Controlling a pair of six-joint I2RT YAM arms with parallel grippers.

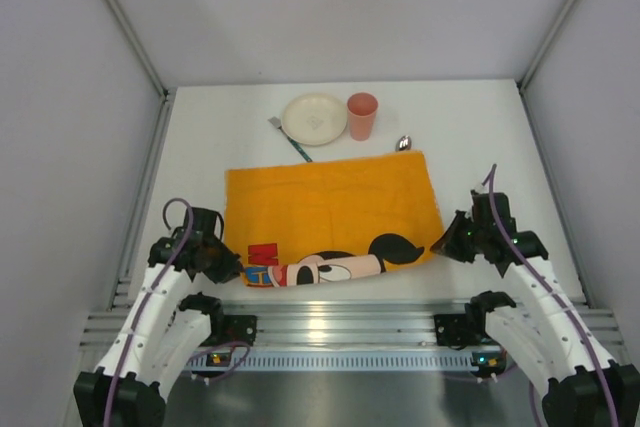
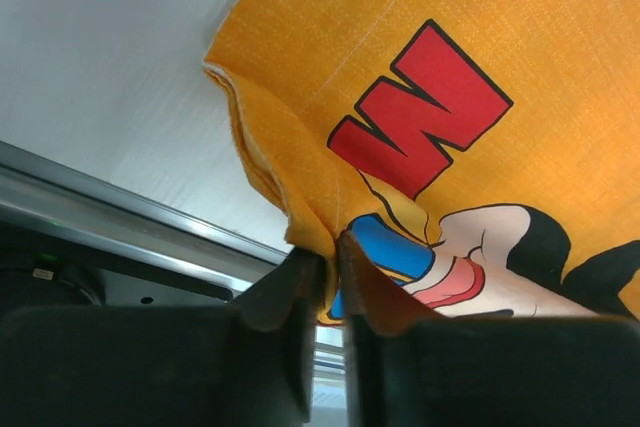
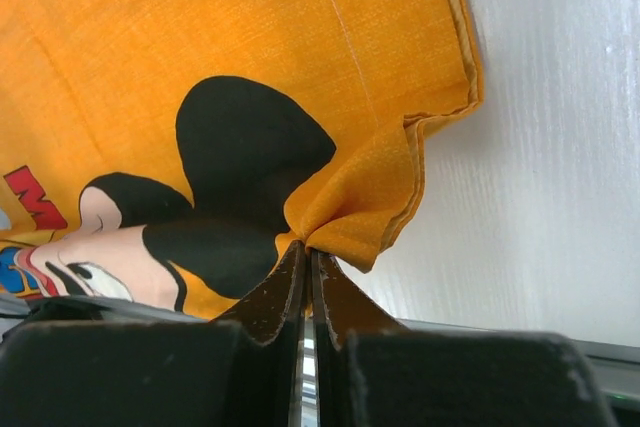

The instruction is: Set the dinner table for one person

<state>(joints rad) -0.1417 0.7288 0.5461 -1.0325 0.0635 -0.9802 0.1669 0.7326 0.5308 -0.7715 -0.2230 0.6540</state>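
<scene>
An orange Mickey Mouse cloth (image 1: 330, 202) lies spread on the white dinner table (image 1: 200, 147). My left gripper (image 1: 237, 272) is at the cloth's near left corner. In the left wrist view its jaws (image 2: 333, 247) stand slightly parted, with a bunched fold of the cloth (image 2: 500, 27) still between the tips. My right gripper (image 1: 437, 245) is at the near right corner. In the right wrist view it (image 3: 306, 247) is shut on a pinched fold of the cloth (image 3: 250, 27), lifted a little off the table (image 3: 560, 147).
Behind the cloth stand a cream plate (image 1: 314, 118) and a pink cup (image 1: 362, 115), with a fork (image 1: 290, 139) to the left and a spoon (image 1: 404, 142) to the right. A metal rail (image 1: 330, 322) runs along the near edge; walls close both sides.
</scene>
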